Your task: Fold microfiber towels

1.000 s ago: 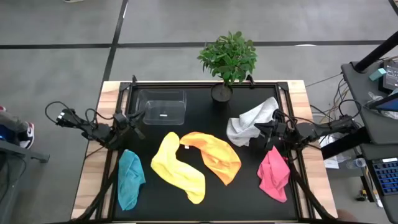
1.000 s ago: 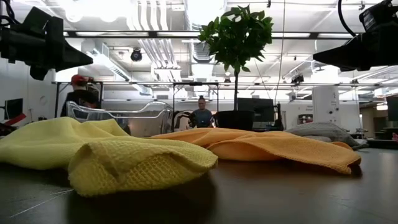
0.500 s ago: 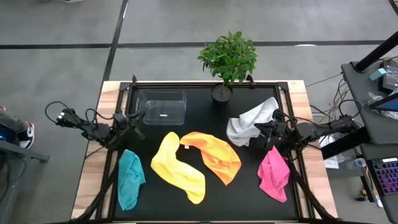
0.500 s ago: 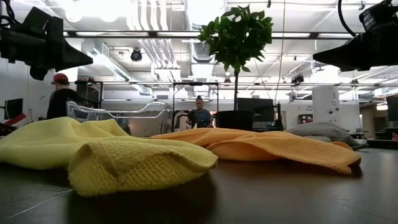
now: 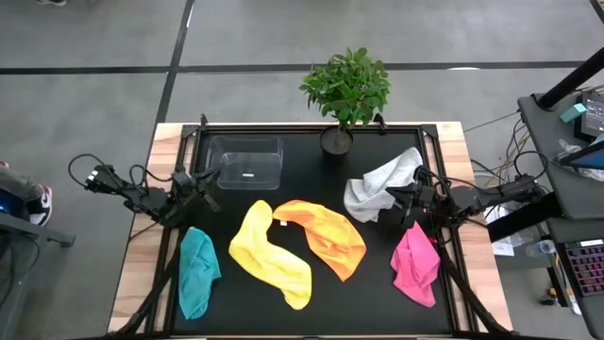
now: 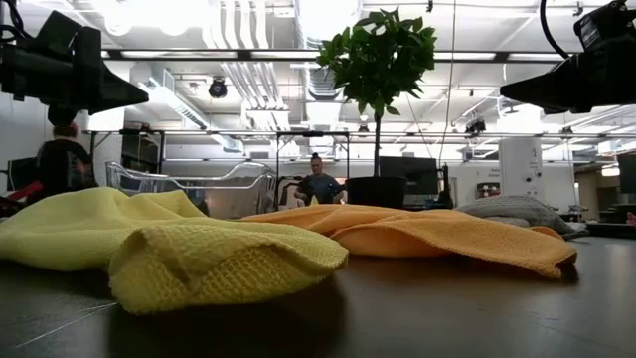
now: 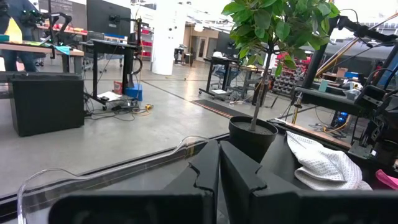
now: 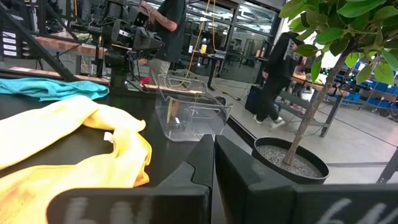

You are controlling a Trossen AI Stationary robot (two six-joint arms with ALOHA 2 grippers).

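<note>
Towels: teal (image 5: 196, 272), yellow (image 5: 269, 253), orange (image 5: 326, 236), pink (image 5: 415, 264), white-grey (image 5: 382, 184); black tabletop (image 5: 302, 161); green plant (image 5: 347, 85).

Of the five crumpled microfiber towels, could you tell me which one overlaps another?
The yellow microfiber towel and orange microfiber towel overlap at the table's middle; the others lie apart.

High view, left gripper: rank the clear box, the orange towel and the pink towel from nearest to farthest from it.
From the left gripper, shut at the table's left side:
1. Clear box, right beside it, toward the back.
2. Orange towel, mid-table, toward the front.
3. Pink towel, far right, by the front edge.
</note>
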